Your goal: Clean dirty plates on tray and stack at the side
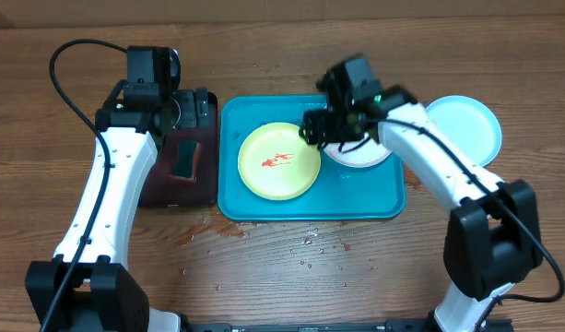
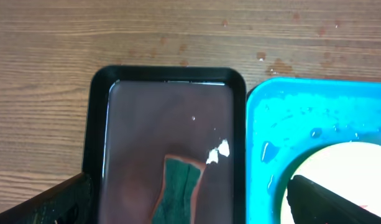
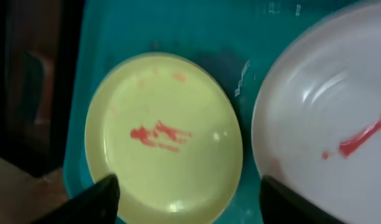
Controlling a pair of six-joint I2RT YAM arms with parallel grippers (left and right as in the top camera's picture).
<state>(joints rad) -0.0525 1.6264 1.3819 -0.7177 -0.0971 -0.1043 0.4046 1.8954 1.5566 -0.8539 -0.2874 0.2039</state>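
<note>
The turquoise tray [image 1: 356,194] holds a pale green plate [image 1: 279,161] with a red smear and a white plate [image 1: 360,155] with a red smear, partly hidden under my right arm. A light blue plate [image 1: 462,129] lies on the table right of the tray, with no smear visible. My right gripper [image 1: 326,127] is open and empty, above the gap between the green plate [image 3: 162,137] and the white plate [image 3: 327,112]. My left gripper [image 1: 176,111] is open and empty over a green sponge [image 2: 178,190].
The sponge [image 1: 183,164] lies in a small black tray [image 1: 204,111] with dark reddish liquid, touching the turquoise tray's left side [image 2: 271,124]. Water drops [image 1: 310,244] and a reddish smear [image 1: 194,235] lie on the wooden table in front.
</note>
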